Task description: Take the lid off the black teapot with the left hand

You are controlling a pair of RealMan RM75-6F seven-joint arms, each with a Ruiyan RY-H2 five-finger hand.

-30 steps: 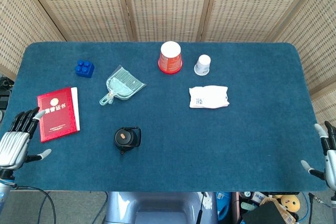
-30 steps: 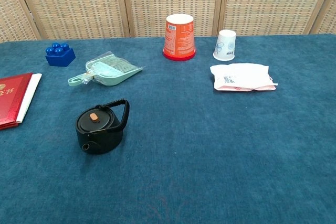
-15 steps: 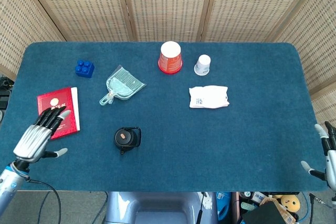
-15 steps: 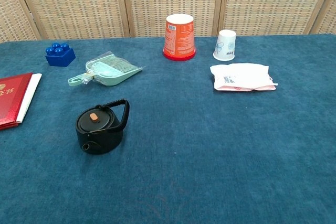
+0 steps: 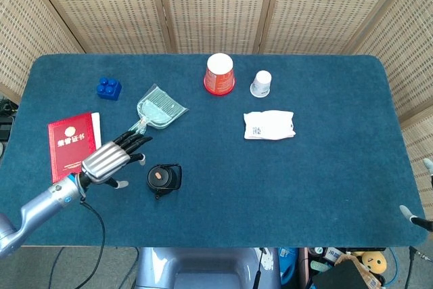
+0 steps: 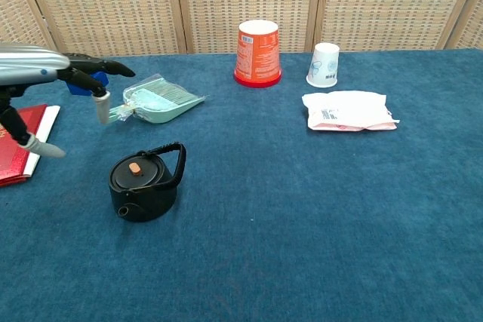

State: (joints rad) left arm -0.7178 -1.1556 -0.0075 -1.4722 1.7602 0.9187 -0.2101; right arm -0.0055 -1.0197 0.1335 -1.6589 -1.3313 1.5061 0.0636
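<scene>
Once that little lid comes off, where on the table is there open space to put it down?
Open cloth lies right of the black teapot, below the white packet. The far-left side is crowded: dustpan, blue brick, red booklet and the left hand.

This looks like a staged robot test area in a lab rather than a home — a table (image 5: 325,167) covered in blue felt-like cloth stands against woven folding screens (image 5: 210,5) that close it off. Unrelated props lie scattered on it: a toy block (image 5: 108,88), a small dustpan (image 5: 159,109), a red booklet (image 5: 73,145), cups (image 5: 220,74). Below the table's front edge, loose cables (image 5: 101,255) and clutter show — no furnishings of a lived-in room.
</scene>
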